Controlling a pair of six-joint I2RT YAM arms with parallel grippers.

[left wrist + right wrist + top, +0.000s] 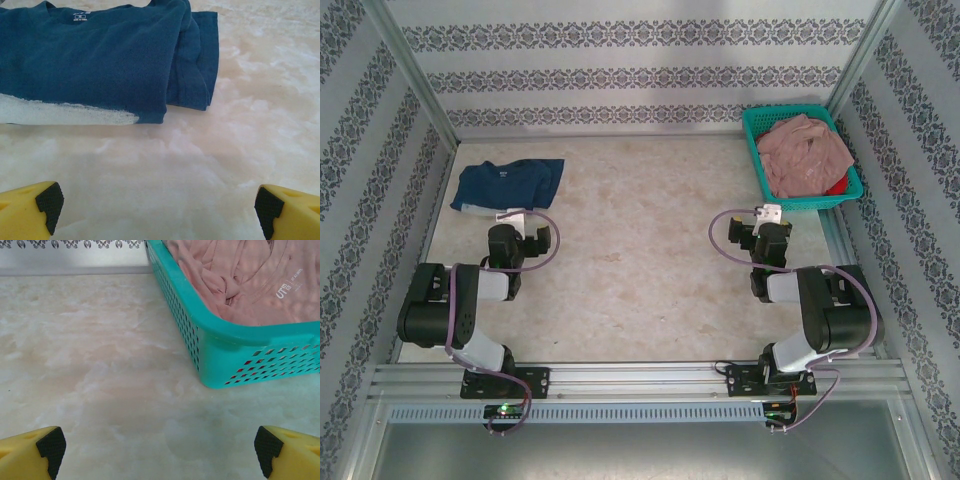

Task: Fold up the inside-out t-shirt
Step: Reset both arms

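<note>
While the left fingers (47, 205) stand spread wide with nothing between them, their yellow tips with black pads hang over bare table (210, 165), apart from the cloth ahead. Just beyond them lies the t-shirt (100, 60). It is dark navy, flat on the table and doubled over itself. A second layer's edge shows at its right side, and there is a small white print at the neckline on its far edge. From above, the t-shirt (510, 183) rests at the far left of the table (640, 270), close to the left wall.

The right fingers (47, 447) are likewise spread apart and empty over bare table (100, 365). Ahead and to their right stands a teal basket (200, 340) with slotted walls, holding a crumpled pink garment (235, 280) that bears white lettering. In the top view the basket (753, 140) sits in the table's far right corner with the pink garment (805, 155) heaped in it and something red (837, 187) showing at its near right edge. The t-shirt and the basket lie well apart, at opposite sides of the table.
</note>
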